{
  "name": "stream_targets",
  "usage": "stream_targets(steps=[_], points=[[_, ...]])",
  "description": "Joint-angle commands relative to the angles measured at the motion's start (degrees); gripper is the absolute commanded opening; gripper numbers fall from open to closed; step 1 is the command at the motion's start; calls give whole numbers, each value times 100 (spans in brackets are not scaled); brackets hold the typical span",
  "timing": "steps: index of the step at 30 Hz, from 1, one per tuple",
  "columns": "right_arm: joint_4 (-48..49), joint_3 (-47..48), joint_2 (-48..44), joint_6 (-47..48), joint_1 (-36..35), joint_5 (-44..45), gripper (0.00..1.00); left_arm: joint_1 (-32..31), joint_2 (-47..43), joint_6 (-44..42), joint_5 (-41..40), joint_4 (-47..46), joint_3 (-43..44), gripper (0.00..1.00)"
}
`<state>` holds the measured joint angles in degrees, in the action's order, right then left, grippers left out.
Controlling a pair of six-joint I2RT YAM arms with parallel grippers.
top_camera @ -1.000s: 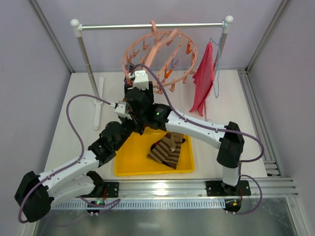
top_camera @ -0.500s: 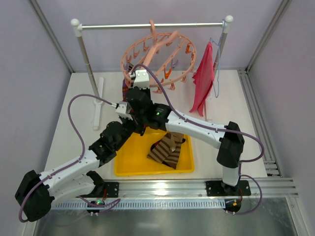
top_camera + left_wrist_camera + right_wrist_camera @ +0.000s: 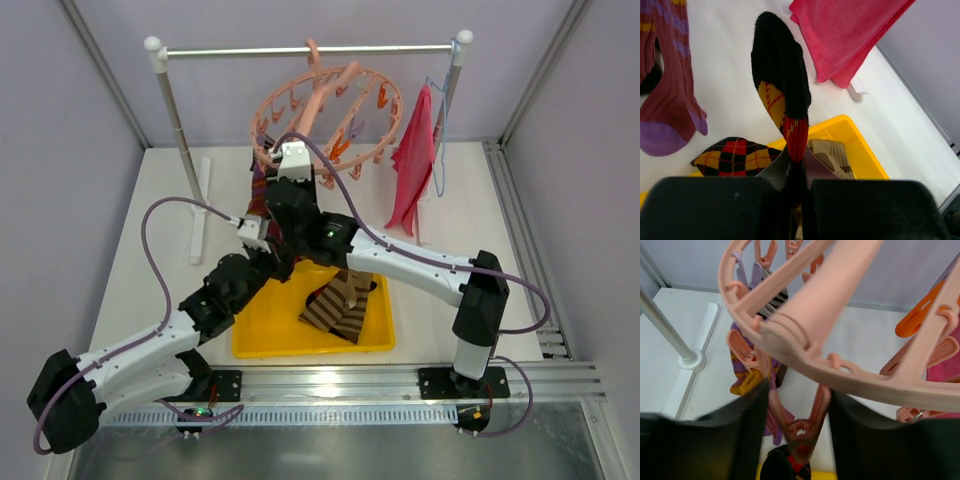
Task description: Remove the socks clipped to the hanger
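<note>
Top external view, reading from the table's left side across: the left arm reaches from the near left corner toward the middle. The hanger hangs from the rail at the far edge. The yellow tray sits at the near edge with a brown-striped sock in it, and the pink-red cloth hangs toward the far right. The arms cross under the ring in this view, so neither claw's tips show.

Left wrist view fills that in. The left gripper is clenched on the lower end of a dark argyle sock, which runs up and away from it. A maroon-purple sock hangs to its left, and a second argyle sock lies low beside the claw, seemingly in the tray.

Right wrist view alone shows the ring's underside. The right gripper has a finger on each side of the clip peg that hangs empty above the argyle sock's free top. Whether it presses the peg or merely brackets it, I cannot tell.

The step in hand looks like taking away the freed argyle sock. Next, I judge, the right gripper needs to open and leave the peg while the left claw draws the sock down toward the tray.
</note>
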<state>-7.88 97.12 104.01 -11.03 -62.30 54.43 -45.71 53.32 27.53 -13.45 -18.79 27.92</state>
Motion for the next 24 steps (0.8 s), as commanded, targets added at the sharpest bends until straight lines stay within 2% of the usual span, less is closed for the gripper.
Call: stream_targets(steps=[1,2,3,6,11,18,19,22,24], points=[[304,-262,-556,-31,-19,-143,58,-253,-531,-116,1,234,-155,0],[322,-351,-609,-57,-27,-318,68,-315,-620,-116,9,313,-190,0],[348,-430,-679,-84,-27,-406,84,-385,-725,-90,18,401,-208,0],[392,-773,-934,-180,-27,-731,95,-570,-1112,181,44,876,-226,0],[533,-1520,-1496,-356,-28,-899,99,-684,-1824,543,562,1262,-217,0],[753,-2732,-2445,-567,-28,-917,100,-702,-2273,499,1327,2124,617,0],[761,-2960,-2560,-611,-36,-891,100,-702,-2282,508,1763,2116,670,0],[1007,-3409,-2920,-629,-36,-821,100,-702,-2291,718,2362,1757,776,0],[947,-3637,-3122,-646,-36,-672,100,-711,-2274,929,2496,1432,785,0]])
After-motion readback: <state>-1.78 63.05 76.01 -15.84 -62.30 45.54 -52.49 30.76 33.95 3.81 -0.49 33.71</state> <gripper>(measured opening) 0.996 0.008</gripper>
